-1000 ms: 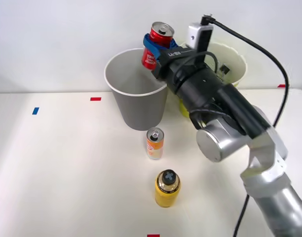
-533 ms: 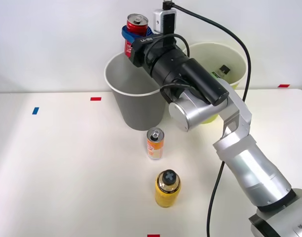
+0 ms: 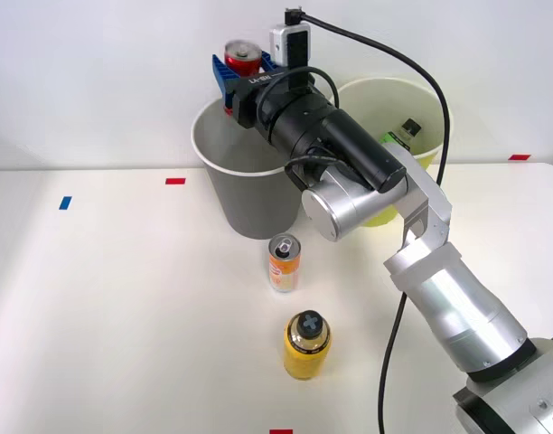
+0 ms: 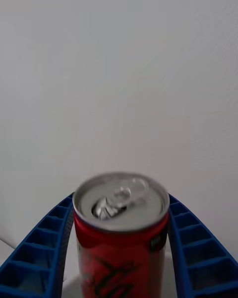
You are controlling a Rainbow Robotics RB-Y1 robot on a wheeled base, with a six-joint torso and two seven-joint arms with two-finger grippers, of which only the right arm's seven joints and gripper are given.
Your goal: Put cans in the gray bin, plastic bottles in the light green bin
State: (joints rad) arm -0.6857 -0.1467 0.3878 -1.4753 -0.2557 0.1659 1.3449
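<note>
Red can [image 3: 243, 56] being let go above gray bin [image 3: 249, 172], upright in the opening end effector [image 3: 241, 70].

Risk on release: can sits over the bin's far rim rather than its middle, so could clip the white edge and bounce out behind, or tip sideways if the ribbed fingers [image 4: 37, 248] part unevenly. Right arm stretched up and forward from the right, wrist roughly level, pointing over the bin mouth. Orange can [image 3: 284, 262] upright on the surface [image 3: 123, 298] just in front of the gray bin; bottle [image 3: 401, 132] already inside the green bin [image 3: 421, 117]. 1 can left to sort.
</note>
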